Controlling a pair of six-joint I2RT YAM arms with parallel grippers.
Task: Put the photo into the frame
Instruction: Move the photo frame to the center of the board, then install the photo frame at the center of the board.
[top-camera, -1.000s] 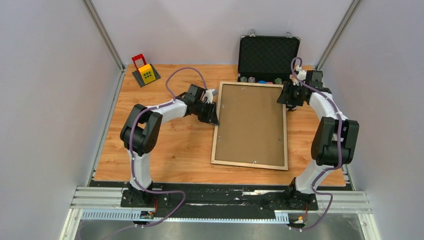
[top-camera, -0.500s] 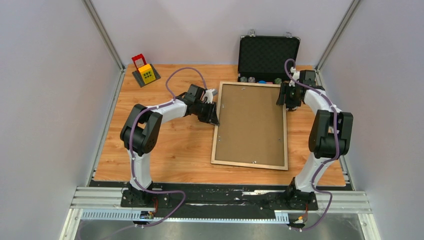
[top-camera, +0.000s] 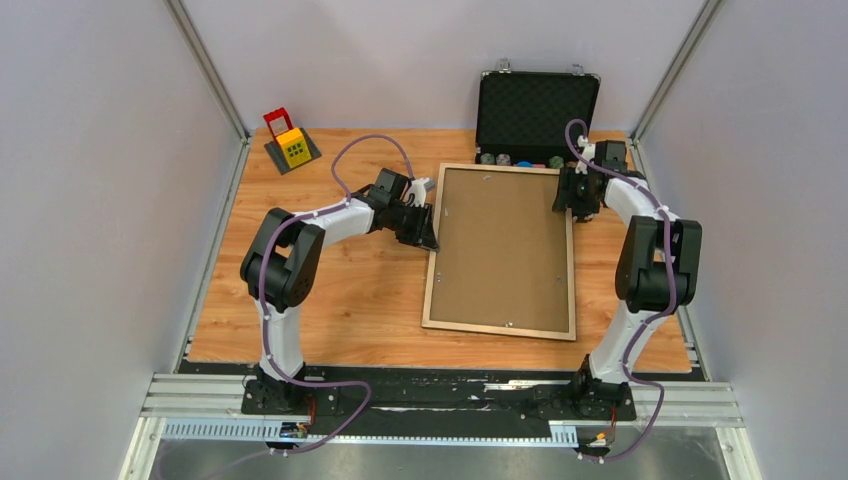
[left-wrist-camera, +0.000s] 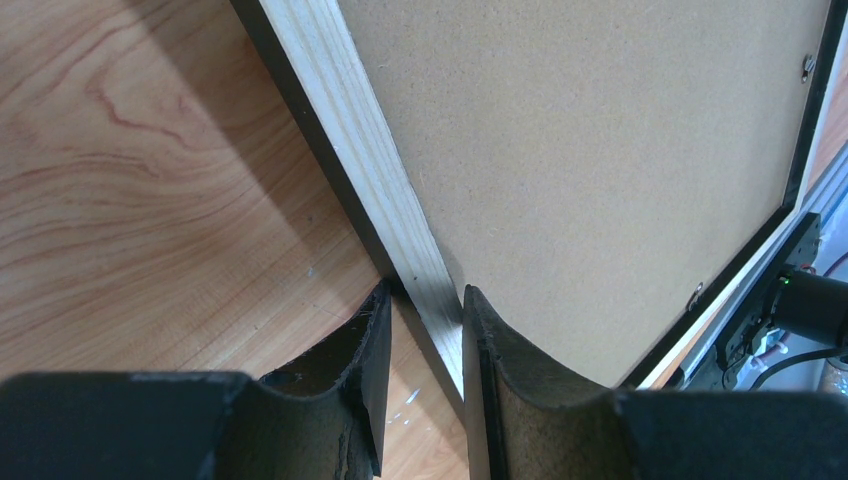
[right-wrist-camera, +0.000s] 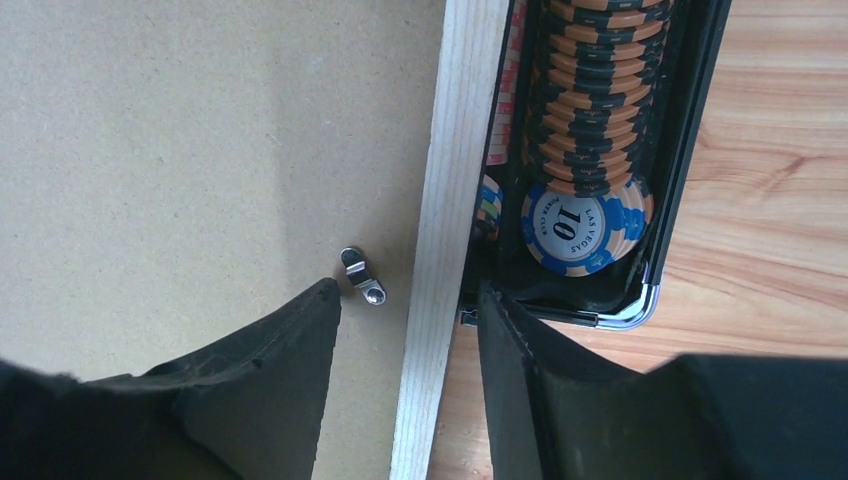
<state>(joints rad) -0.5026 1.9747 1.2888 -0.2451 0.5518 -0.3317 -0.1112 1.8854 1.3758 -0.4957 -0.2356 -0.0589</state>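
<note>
Left wrist shows left gripper (left-wrist-camera: 425, 295) clamped on the frame (left-wrist-camera: 340, 120); right wrist shows right gripper (right-wrist-camera: 408, 290) spread astride its rail.

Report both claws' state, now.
Left claw: closed on the frame rail.
Right claw: open, straddling the frame's rail, holding nothing.

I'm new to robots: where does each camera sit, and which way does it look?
Top external: mounted above and behind, looking down at the table; both arms show.
Left wrist: on the left arm, looking along the left gripper, whose fingers pinch the frame by its rail.
Right wrist: on the right arm, looking down past the open right gripper at the frame's right rail and the chip case.
Shared: both wrist views show the pale rail and brown backing board.
</note>
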